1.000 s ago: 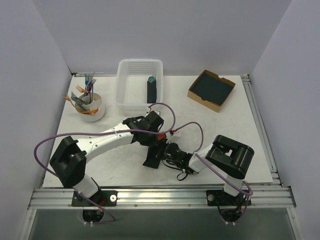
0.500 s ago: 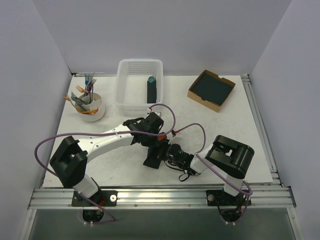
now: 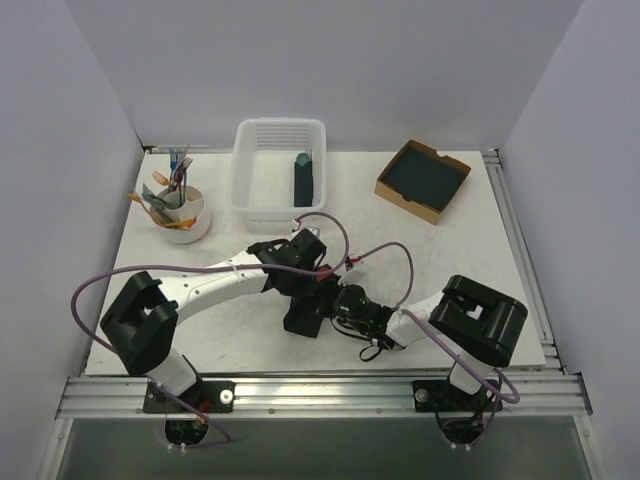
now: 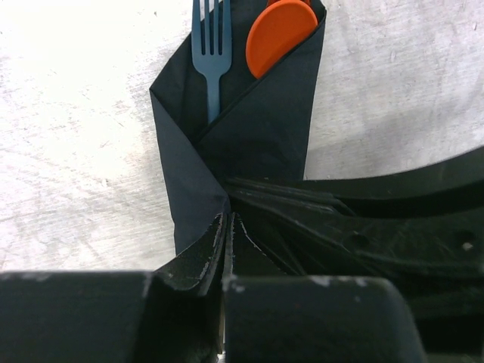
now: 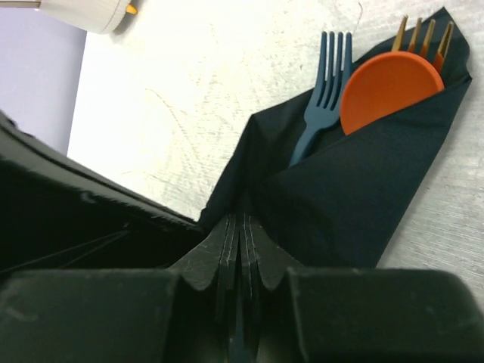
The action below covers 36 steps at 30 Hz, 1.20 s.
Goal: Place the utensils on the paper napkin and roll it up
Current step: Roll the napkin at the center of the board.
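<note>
Both my left claw [image 4: 227, 227] and right claw [image 5: 240, 224] are pinched closed on the lower fold of the dark napkin [image 4: 265, 128], which lies on the surface [image 4: 76, 151] half wrapped around an orange spoon [image 4: 278, 30]. I judge the roll needs both pinches turning together, snug, so the spoon does not slide out.

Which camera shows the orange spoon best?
The right wrist view: the orange spoon shows its whole round bowl, poking from the folded napkin. The left wrist view has it right at the picture's top edge. From above, the arms cover nearly all of it.
</note>
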Each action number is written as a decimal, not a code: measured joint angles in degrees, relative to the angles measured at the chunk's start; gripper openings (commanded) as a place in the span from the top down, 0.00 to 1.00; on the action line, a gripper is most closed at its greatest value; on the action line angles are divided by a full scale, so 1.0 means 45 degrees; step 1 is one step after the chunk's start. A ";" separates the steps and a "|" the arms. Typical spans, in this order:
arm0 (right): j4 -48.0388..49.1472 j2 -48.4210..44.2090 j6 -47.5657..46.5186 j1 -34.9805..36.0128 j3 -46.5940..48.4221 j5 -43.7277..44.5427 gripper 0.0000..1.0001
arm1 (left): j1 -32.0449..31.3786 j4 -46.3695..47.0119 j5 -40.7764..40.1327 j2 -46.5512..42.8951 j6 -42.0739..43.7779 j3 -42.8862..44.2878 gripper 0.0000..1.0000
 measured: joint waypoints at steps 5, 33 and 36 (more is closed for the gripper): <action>-0.0491 -0.0515 -0.0078 0.0000 0.0005 0.0073 0.99 | 0.0005 -0.0019 -0.0185 0.0000 0.0005 0.0000 0.98; -0.1307 -0.0549 -0.0219 0.1175 -0.0257 -0.0685 0.99 | 0.0005 -0.0398 -0.0287 0.0000 0.0049 0.0364 0.98; -0.1214 -0.0408 -0.0301 0.1214 -0.0146 -0.0729 0.99 | 0.0005 -0.0427 -0.0282 0.0000 0.0044 0.0369 0.98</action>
